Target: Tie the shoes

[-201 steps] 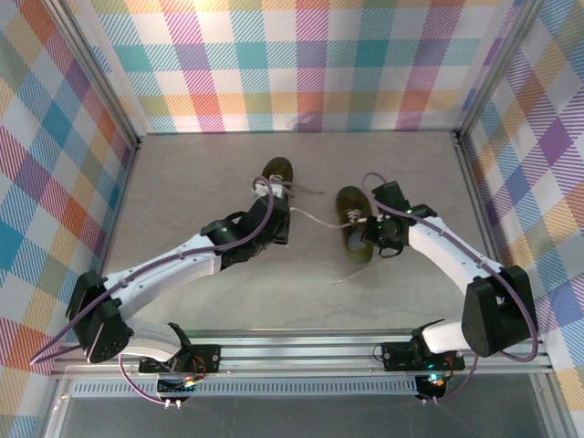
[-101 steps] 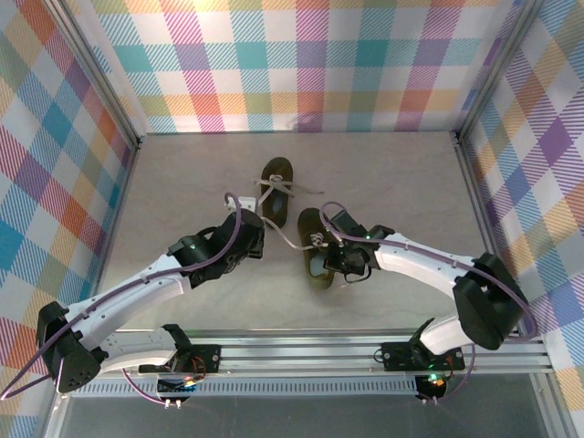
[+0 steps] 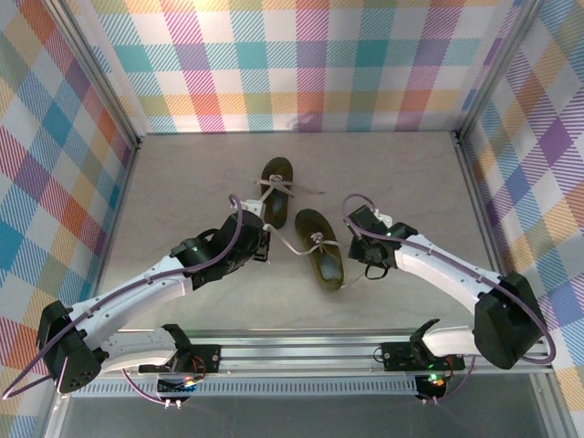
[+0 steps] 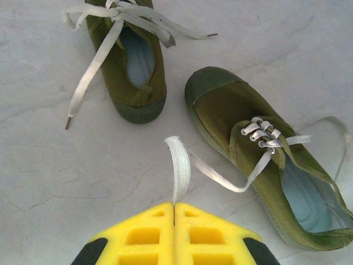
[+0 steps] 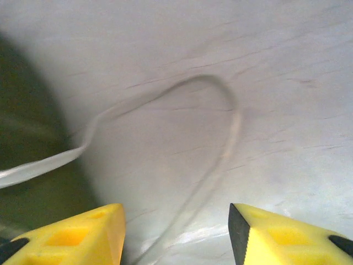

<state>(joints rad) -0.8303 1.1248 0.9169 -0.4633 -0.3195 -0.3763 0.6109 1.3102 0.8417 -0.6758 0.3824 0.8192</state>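
Pale tabletop (image 3: 182, 173), olive shoes (image 3: 325, 260), pale laces (image 4: 179, 165)

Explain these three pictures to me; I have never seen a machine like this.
These are two robot arms bolted at the near edge of a table, and their job is to tie shoes. The wide picture looks down from above and behind the arms. The other two pictures come from a camera on each arm's wrist, so the yellow fingers at the bottom belong to that arm. Two olive shoes lie on the table, the farther shoe and the nearer shoe, both with pale laces trailing. The left end effector is shut on one lace of the nearer shoe. The right end effector is open and holds nothing; a loose lace loop lies on the table in front of its fingers.
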